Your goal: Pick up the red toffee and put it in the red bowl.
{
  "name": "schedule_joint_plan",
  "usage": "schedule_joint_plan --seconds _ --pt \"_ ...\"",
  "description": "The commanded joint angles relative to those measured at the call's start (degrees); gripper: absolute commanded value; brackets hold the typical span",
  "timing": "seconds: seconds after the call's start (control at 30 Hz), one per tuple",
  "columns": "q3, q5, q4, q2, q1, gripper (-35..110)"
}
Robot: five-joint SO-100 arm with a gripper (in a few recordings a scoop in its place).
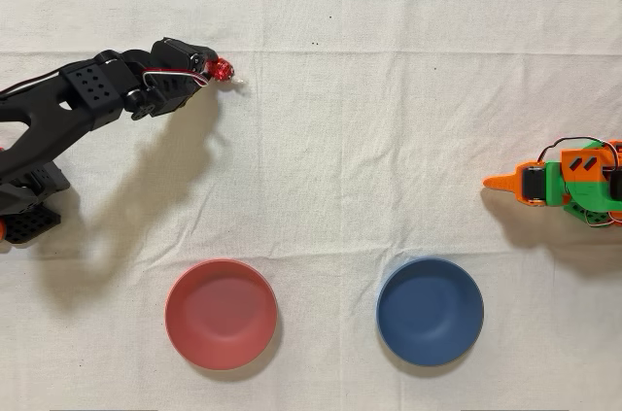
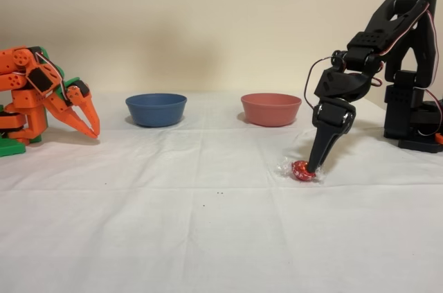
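Note:
The red toffee (image 1: 224, 68) (image 2: 302, 170) lies on the white cloth, its clear wrapper end sticking out to one side. My black gripper (image 1: 211, 65) (image 2: 315, 166) points steeply down onto it, the jaws drawn together with their tips pinching the toffee's edge. The candy touches the cloth. The red bowl (image 1: 221, 314) (image 2: 270, 109) stands upright and apart from the gripper, at the lower left of the overhead view and behind the gripper in the fixed view.
A blue bowl (image 1: 430, 311) (image 2: 156, 109) of the same size stands beside the red one. The idle orange arm (image 1: 569, 183) (image 2: 45, 95) rests at the opposite side of the table. White cloth (image 1: 369, 139) covers the whole surface.

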Motion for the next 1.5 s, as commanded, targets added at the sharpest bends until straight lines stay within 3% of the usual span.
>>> schedule_joint_plan --seconds 0.0,0.37,0.73,1.47 --pt "-1.6 -1.1 2.6 8.5 1.2 7" --pt "-0.2 -1.8 12.3 23.3 6.4 7" --pt "-1.8 -7.9 19.9 33.9 21.9 8" --pt "-0.4 -21.3 16.2 36.5 54.8 8"
